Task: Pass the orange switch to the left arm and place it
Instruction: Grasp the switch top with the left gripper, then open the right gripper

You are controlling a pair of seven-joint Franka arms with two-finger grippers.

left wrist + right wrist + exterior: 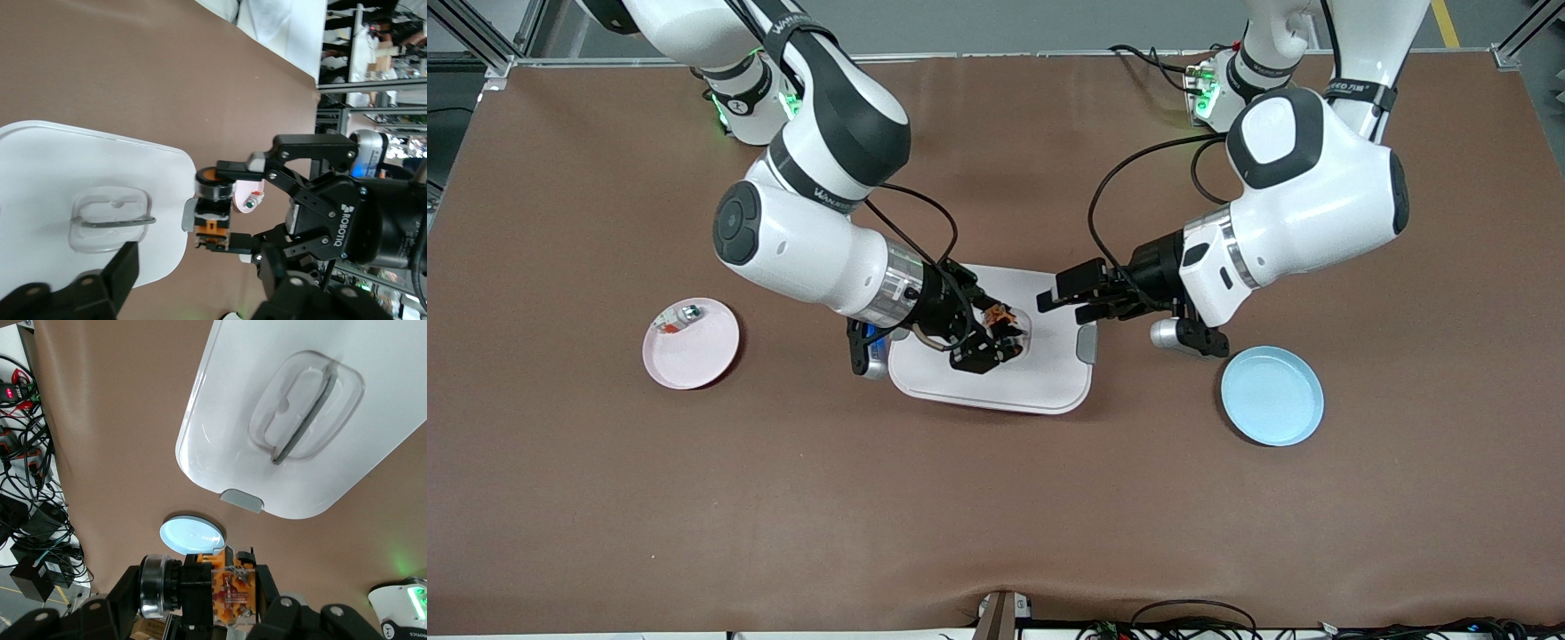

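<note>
My right claw (1005,333) pinches the orange switch (1000,317) between its fingers, up in the air over the box (996,378). In the left wrist view the switch (213,200) shows its orange cap and black body clamped between my right claw's two pads (240,172). My left claw (1069,298) hangs over the edge of the box toward the left arm's end of the bench (996,516), its fingers spread with nothing between them, pointing at the switch.

The box is white and lidded, with a clear recessed handle (307,407) on top and a grey clip (1087,343) on its side; its contents are hidden. A pink plate (691,344) lies toward the right arm's end of the bench and carries one small silver, white and red item (678,318) near its rim. A blue plate (1272,396) lies toward the left arm's end, with nothing on it.

By my count: one box, two plates, one switch, one small item, two arms.
</note>
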